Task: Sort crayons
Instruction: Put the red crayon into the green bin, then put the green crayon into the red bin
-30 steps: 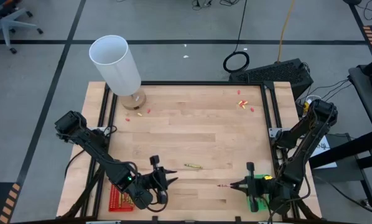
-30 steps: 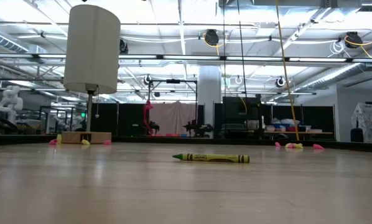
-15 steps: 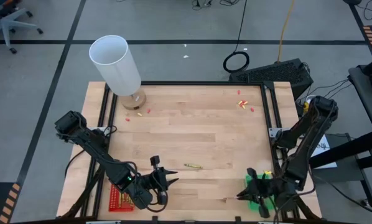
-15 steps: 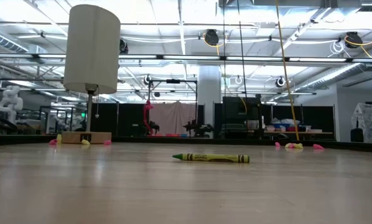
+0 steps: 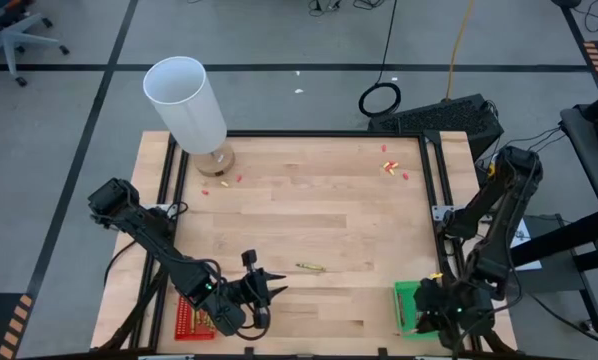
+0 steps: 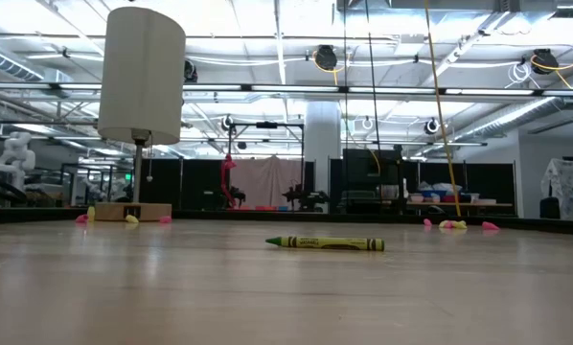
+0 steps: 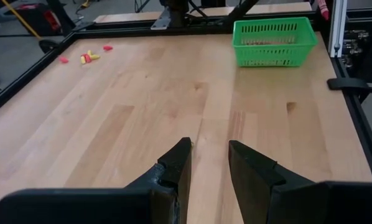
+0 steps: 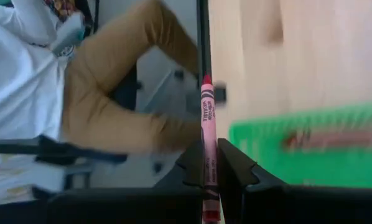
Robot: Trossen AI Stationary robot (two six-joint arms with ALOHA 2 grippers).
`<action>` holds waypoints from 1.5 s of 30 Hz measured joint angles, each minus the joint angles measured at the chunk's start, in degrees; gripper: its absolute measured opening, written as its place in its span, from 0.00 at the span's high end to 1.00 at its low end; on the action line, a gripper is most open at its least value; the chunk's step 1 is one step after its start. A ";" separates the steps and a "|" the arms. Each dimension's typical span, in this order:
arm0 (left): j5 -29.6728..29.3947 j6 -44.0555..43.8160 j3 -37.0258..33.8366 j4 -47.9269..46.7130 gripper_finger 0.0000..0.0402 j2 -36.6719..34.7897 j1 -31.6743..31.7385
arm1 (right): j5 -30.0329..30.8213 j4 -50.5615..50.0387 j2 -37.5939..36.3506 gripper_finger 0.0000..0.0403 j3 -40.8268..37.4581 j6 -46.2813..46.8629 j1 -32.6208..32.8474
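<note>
Swinging back over the green basket (image 5: 411, 300), my right gripper (image 8: 209, 180) pinches a red crayon (image 8: 208, 134) that could drop outside it.

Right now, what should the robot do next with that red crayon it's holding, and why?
Probably ease it down and let go into the green basket. The right gripper is shut on the red crayon and hangs at that basket, where the right wrist view shows another reddish crayon already lying. The left gripper waits open.
</note>
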 joint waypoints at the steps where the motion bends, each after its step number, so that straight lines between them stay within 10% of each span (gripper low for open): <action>1: -0.02 0.00 0.00 0.01 0.74 0.00 0.05 | -1.31 -0.69 -0.09 0.99 0.00 2.33 0.41; 10: -0.04 0.04 0.00 0.00 0.74 0.01 0.29 | -9.01 -11.06 -0.07 0.99 0.00 8.12 2.54; 33: 0.23 0.02 0.00 0.07 0.74 0.02 4.40 | -4.93 -23.72 -0.02 0.83 0.02 -46.60 0.43; 45: 0.28 1.16 0.00 0.02 0.74 0.04 8.34 | 1.33 -18.40 0.02 0.71 0.50 -35.17 -1.99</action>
